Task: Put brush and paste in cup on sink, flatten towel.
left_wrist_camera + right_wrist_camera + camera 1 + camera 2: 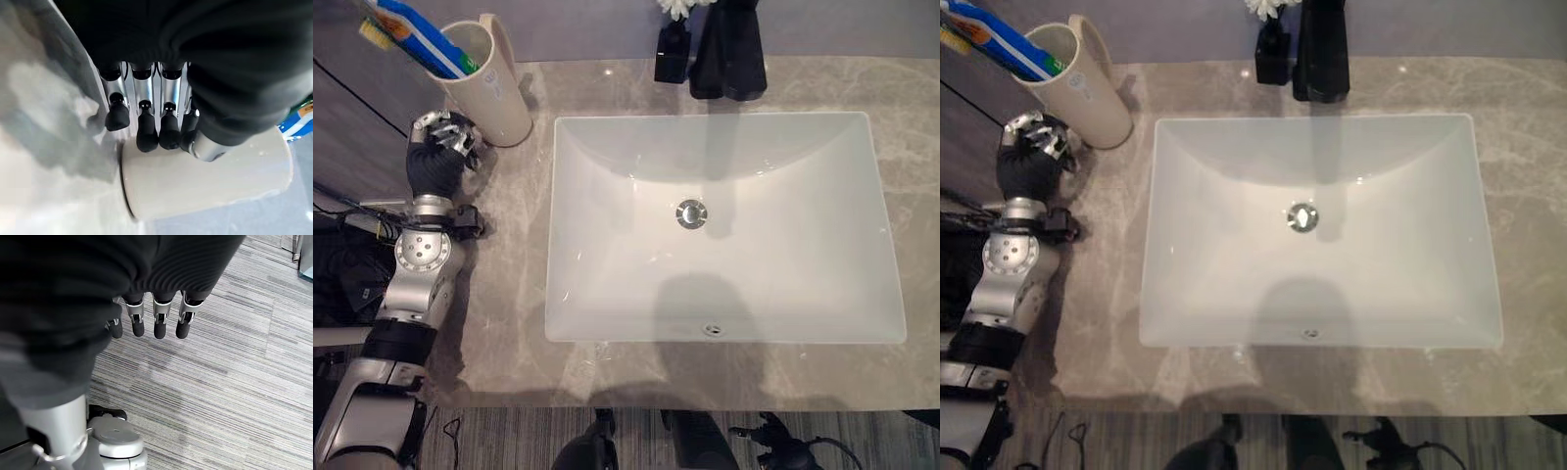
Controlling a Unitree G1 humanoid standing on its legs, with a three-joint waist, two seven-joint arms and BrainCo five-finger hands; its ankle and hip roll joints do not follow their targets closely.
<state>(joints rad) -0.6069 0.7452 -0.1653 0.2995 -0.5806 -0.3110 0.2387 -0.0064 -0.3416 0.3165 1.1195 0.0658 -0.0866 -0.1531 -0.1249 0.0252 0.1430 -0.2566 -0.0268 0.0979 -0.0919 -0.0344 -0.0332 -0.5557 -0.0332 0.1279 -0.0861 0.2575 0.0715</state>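
Note:
A cream cup [496,86] stands on the marble counter at the far left, beside the sink's back corner. A blue toothpaste tube [423,36] leans out of it, with a yellow-ended piece [375,34] alongside that looks like the brush. My left hand [438,162] is moving low over the counter just in front and to the left of the cup. In the left wrist view its fingers [146,132] are curled shut, tips close to the cup's wall [205,188] without gripping it. My right hand [156,318] hangs open and empty over the carpet.
A white rectangular sink [724,337] fills the middle of the counter [911,98]. A black faucet [729,49] and a small black vase [672,57] with white flowers stand behind it. The striped carpet [234,382] lies below the counter's front edge.

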